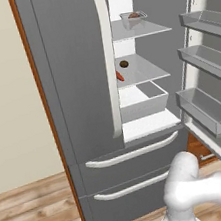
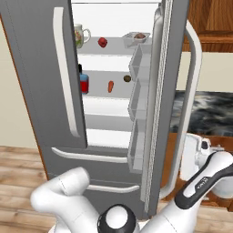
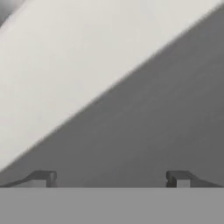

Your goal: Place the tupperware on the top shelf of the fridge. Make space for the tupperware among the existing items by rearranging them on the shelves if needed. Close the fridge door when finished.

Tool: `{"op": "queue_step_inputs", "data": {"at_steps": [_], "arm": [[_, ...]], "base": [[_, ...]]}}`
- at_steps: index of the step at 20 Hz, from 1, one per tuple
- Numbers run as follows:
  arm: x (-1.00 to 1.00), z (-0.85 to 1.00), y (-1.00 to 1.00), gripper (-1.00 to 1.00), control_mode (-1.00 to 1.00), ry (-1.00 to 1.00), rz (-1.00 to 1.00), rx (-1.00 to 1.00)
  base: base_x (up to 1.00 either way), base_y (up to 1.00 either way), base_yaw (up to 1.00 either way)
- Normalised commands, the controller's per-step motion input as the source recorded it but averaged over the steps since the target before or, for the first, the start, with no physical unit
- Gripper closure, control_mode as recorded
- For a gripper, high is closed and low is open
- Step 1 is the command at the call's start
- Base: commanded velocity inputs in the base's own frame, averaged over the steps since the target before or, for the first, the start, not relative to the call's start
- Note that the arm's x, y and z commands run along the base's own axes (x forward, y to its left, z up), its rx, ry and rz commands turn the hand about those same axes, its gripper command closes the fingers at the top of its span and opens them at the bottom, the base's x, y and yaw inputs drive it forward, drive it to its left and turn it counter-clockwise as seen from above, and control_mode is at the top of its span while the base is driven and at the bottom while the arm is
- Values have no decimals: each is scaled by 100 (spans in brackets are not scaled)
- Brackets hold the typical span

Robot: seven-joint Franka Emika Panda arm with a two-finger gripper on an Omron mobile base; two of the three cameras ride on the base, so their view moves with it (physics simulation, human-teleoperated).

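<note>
The fridge [image 1: 77, 77] has its left door shut and its right door [image 2: 159, 91] swung open. The tupperware [image 1: 133, 18] [image 2: 138, 37] sits at the right end of the top shelf [image 1: 145, 30] [image 2: 116, 49], with brown food inside. A red fruit [image 2: 103, 42] lies on the same shelf, to its left. One shelf down lie an orange carrot [image 1: 120, 75] [image 2: 110, 86] and a dark-brown lump [image 1: 124, 64] [image 2: 127, 78]. My gripper [image 3: 111, 179] is open and holds nothing. It faces a grey panel crossed by a white band, close up. My hand [image 2: 200, 152] is outside the open door, beside its long white handle [image 2: 193, 91].
A mug [image 2: 79, 35] stands at the left of the top shelf, and a red-and-blue bottle [image 2: 83, 82] on the shelf below. A white drawer [image 1: 141, 102] sits under the shelves. Grey bins [image 1: 200, 58] line the open door. Two drawer fronts [image 1: 134, 154] lie beneath, over wooden floor.
</note>
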Motion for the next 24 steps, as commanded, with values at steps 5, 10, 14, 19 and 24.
{"op": "queue_step_inputs", "data": {"at_steps": [5, 10, 14, 19, 24], "arm": [[0, 0, 100, -100, -100, -24, 29, -8], [0, 0, 100, -100, -100, -28, 28, -6], [4, 0, 100, -100, -100, -27, 19, -5], [37, 13, 100, -100, -100, -31, 2, -5], [68, 19, 82, -100, -100, -25, -16, -5]], "base": [[0, 0, 0], [0, 0, 0], [0, 0, 0], [0, 0, 0], [0, 0, 0]]}}
